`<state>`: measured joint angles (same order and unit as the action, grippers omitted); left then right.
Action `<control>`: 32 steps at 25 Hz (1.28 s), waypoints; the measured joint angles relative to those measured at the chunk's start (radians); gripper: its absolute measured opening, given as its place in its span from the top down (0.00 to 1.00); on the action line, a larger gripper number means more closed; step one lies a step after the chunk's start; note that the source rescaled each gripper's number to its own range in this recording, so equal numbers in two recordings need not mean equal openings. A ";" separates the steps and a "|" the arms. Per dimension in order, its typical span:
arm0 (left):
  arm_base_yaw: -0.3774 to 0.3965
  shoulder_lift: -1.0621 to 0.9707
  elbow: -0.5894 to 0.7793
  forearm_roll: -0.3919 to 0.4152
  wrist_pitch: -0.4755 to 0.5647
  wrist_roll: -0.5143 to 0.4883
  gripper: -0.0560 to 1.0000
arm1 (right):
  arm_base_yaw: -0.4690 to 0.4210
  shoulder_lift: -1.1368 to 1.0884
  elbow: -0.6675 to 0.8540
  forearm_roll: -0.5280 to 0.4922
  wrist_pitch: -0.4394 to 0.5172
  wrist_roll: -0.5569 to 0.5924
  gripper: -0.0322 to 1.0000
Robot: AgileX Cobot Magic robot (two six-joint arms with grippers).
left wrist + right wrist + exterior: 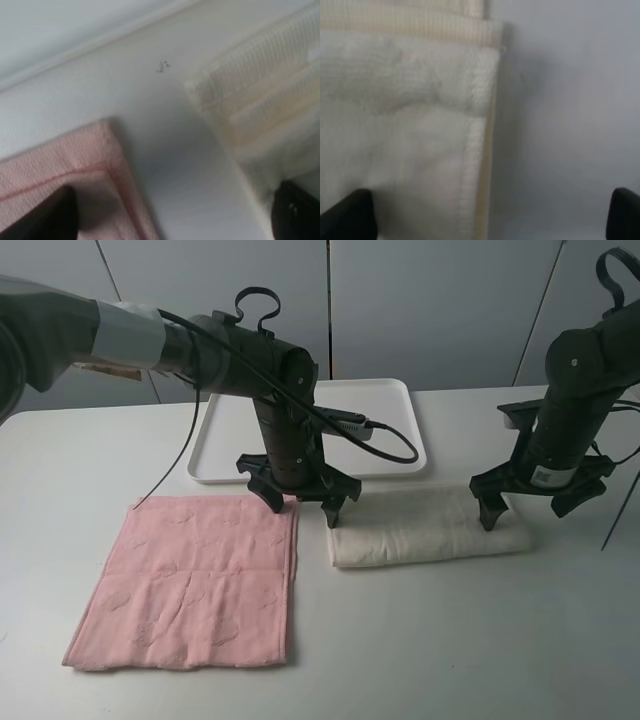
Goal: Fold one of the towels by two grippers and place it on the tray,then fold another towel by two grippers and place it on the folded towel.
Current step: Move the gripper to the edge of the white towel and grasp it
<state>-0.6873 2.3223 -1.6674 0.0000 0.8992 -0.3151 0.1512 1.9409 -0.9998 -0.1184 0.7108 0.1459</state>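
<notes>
- The cream towel point(430, 528) lies on the table point(450, 640), not on the tray point(380, 400); it looks already doubled into a long strip, its long axis running left to right in the high view, parallel to the tray's near rim and just in front of it.
- The left gripper point(302, 508) has its fingers spread wide and holds nothing; it straddles the gap between the two cloths, one finger over the far right corner of the pink towel point(190, 580), the other at the strip's left end; its wrist view agrees, with the pink corner by one fingertip, the cream end by the other, and bare table between.
- The right gripper point(528, 510) is likewise wide apart and empty; one finger is down at the strip's right end, the other is beyond it over bare table; its wrist view shows the towel's edge lying between the fingertips.
- Judgement: each arm is nearest its own end of the strip, so a pinch at both ends seems the likely move; the left gripper would do well to shift rightward off the pink corner, lest it catch both cloths; the tray lies behind the strip and toward its left half, so the carry runs backward and slightly left.
- Count: two towels, one cream and one pink; one tray, with no towel seen on it; two grippers.
</notes>
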 joint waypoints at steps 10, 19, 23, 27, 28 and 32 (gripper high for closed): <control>0.000 0.000 0.000 0.005 0.000 0.000 0.01 | 0.000 0.028 -0.002 0.004 -0.013 0.004 0.00; 0.000 0.002 0.000 0.000 0.000 0.000 0.01 | 0.010 0.055 -0.013 0.082 -0.013 -0.003 0.43; 0.000 0.002 0.000 0.000 0.000 0.000 0.01 | 0.010 0.059 -0.013 0.086 -0.015 -0.004 0.48; 0.000 0.002 0.000 0.000 0.000 0.000 0.01 | 0.010 0.059 -0.013 0.086 -0.017 -0.004 0.50; 0.000 0.002 0.000 0.000 0.000 0.000 0.01 | 0.010 0.059 -0.013 0.088 -0.019 -0.007 0.53; 0.000 0.002 0.000 0.000 0.000 0.002 0.01 | 0.016 0.060 -0.003 0.127 -0.040 -0.029 0.79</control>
<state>-0.6873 2.3244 -1.6674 0.0000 0.8992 -0.3133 0.1673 2.0007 -1.0027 0.0088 0.6706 0.1168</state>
